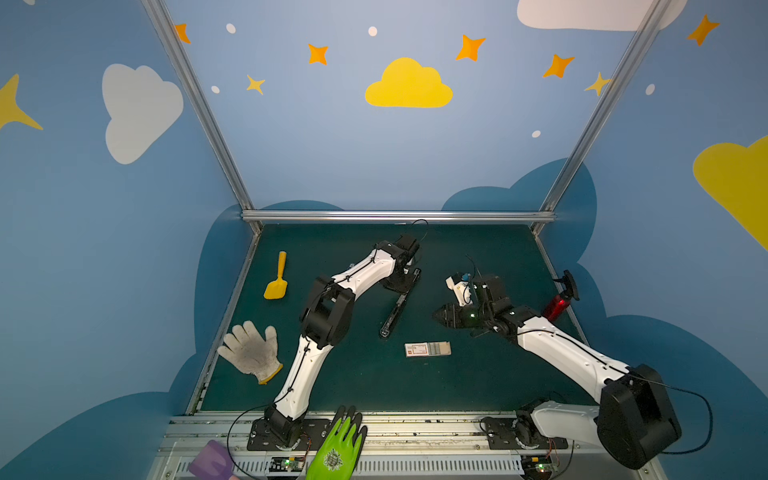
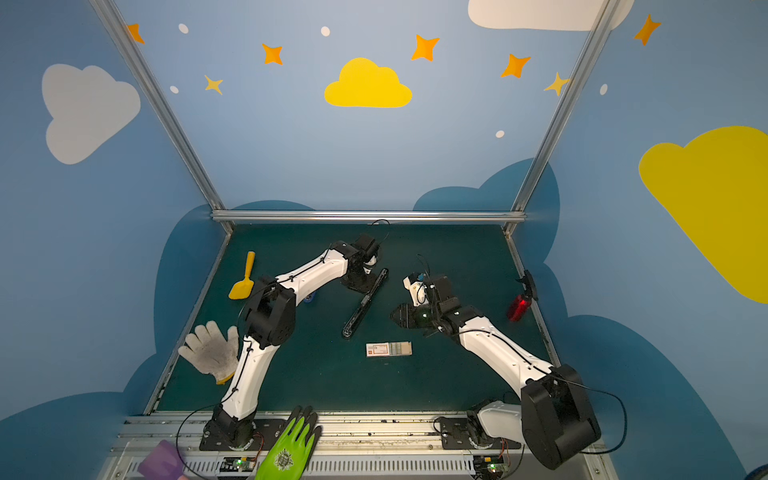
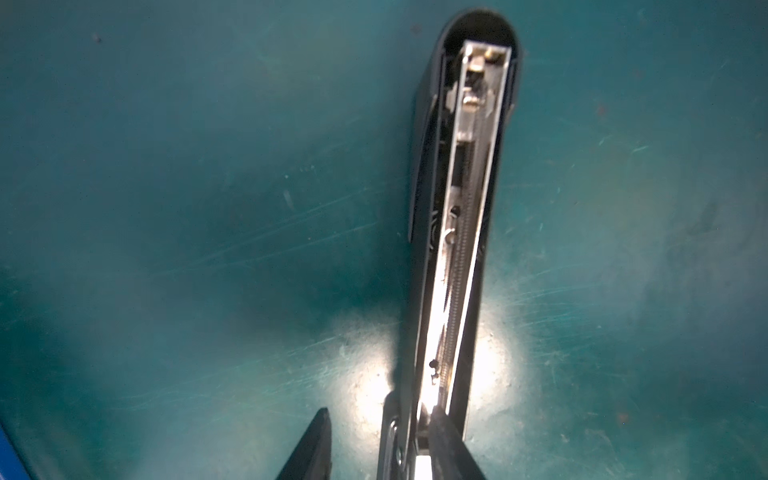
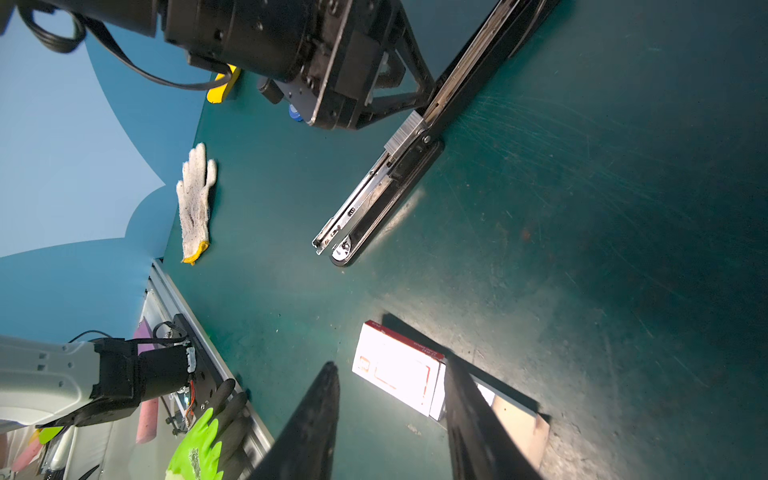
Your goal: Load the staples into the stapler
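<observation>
Two grippers, neither clamped. The left gripper (image 3: pixel 379 411) stands partly open, one finger resting on the rail of the opened stapler (image 1: pixel 397 309) mid-desk (image 1: pixel 478 386). The right gripper (image 4: pixel 390 363) hangs open and empty over the staples (image 1: pixel 428 349), whose box lies half slid out nearer the front edge. I judge the strips light, brittle and slippery, so I would pinch one by its long sides.

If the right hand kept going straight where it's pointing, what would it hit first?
Probably the open stapler, near its middle, though the hand's height is unclear; the staple box lies off that line.
</observation>
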Action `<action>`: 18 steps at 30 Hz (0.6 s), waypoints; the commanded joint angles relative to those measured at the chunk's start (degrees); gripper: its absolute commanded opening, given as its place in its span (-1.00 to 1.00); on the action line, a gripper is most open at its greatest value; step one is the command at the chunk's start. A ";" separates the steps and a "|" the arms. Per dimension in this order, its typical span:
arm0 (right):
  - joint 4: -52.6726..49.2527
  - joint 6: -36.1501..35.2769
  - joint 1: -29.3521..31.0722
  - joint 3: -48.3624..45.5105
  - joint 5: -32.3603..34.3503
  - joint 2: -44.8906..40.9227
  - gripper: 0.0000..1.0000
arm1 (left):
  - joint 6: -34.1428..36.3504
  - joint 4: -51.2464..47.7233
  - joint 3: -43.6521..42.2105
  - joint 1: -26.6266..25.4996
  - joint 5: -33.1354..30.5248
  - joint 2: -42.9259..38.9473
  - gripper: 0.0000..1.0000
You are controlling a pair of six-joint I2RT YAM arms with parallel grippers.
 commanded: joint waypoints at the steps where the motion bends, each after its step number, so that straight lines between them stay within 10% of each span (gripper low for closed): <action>1: 0.60 0.21 -0.15 -0.53 -0.20 -0.33 -0.15 | -0.03 -1.80 -0.93 0.16 0.41 0.52 -0.27; 18: 1.33 1.30 -0.31 -1.43 0.96 -0.24 -0.14 | 0.07 -1.53 -5.29 0.03 1.12 -3.72 -0.45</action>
